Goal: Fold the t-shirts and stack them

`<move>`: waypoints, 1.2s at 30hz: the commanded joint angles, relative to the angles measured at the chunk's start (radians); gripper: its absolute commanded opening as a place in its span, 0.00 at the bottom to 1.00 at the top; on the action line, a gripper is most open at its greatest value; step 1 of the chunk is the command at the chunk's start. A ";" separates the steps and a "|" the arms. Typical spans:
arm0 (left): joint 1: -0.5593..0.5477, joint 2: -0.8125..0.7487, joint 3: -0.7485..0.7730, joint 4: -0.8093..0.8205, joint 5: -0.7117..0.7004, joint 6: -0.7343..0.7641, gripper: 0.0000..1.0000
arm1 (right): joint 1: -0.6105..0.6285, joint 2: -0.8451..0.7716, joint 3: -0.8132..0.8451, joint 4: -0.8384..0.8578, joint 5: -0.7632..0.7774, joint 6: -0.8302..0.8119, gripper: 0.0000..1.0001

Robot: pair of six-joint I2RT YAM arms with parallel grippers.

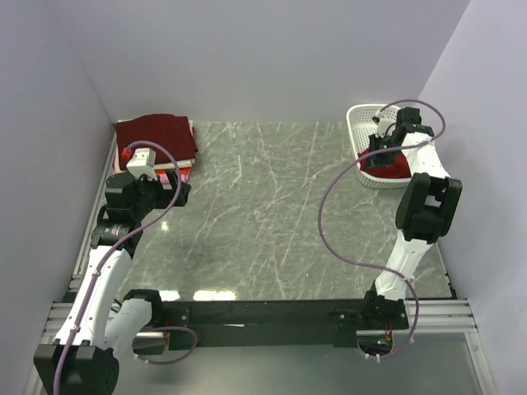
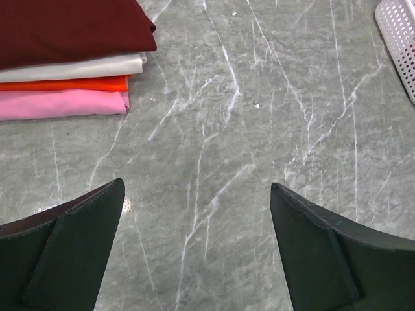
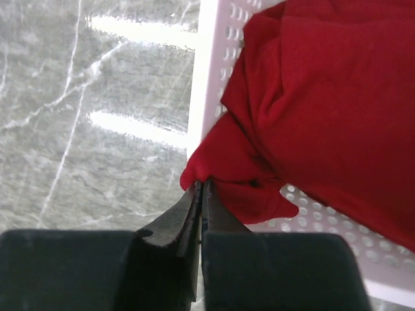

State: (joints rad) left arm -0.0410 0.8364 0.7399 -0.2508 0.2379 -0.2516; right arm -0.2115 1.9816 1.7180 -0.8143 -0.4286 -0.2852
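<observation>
1. The red t-shirt [image 3: 311,97] lay bunched in the white basket [image 3: 211,39], one fold over its rim.
2. The right pincer [image 3: 201,191] was clamped on that fold; the bite looked thin, so a slow lift seemed wise.
3. The left pincer [image 2: 198,186] stood apart above the table [image 2: 259,129], near the folded stack [image 2: 65,65].

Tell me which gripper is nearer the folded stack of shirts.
Left. The left gripper is open over the table just beside the folded stack at the far left; the right gripper is across the table at the basket, pinching the red shirt.
</observation>
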 commanded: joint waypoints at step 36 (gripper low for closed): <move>-0.003 0.003 0.001 0.024 -0.029 0.020 0.99 | 0.391 -0.540 0.574 -0.037 0.060 0.027 0.00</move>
State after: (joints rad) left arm -0.0410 0.8421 0.7399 -0.2531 0.2192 -0.2481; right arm 0.1089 1.4872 2.2421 -0.8940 -0.3630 -0.2520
